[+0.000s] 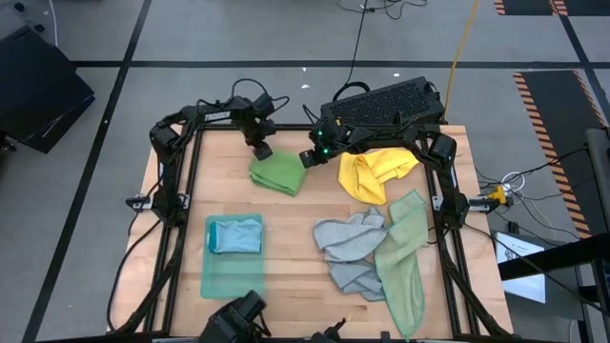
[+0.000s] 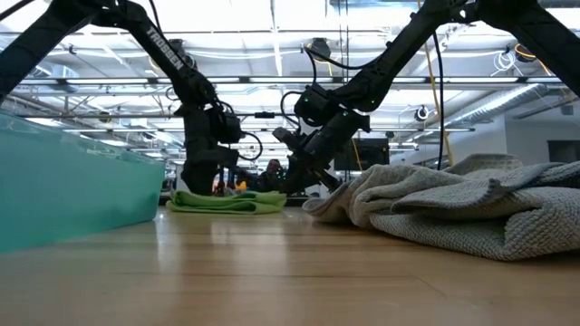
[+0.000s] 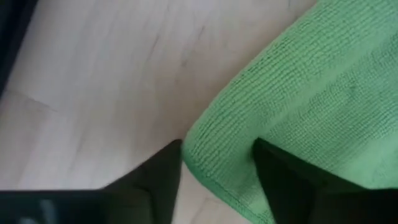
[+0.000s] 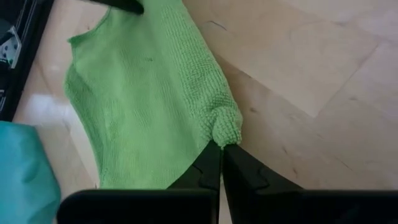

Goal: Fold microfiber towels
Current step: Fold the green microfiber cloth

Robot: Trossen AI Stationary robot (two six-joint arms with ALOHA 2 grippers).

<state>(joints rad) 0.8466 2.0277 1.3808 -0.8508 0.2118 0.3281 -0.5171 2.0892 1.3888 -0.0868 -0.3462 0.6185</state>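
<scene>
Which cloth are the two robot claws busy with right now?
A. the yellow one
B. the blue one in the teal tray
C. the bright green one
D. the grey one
C: the right gripper is pinched shut on a corner of the bright green towel, and the left gripper straddles its opposite edge, while the yellow towel and grey towel lie untouched.

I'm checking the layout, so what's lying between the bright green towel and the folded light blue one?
Nothing: in the high view, only bare wooden table separates the bright green towel from the light blue towel, which lies in a teal tray.
</scene>
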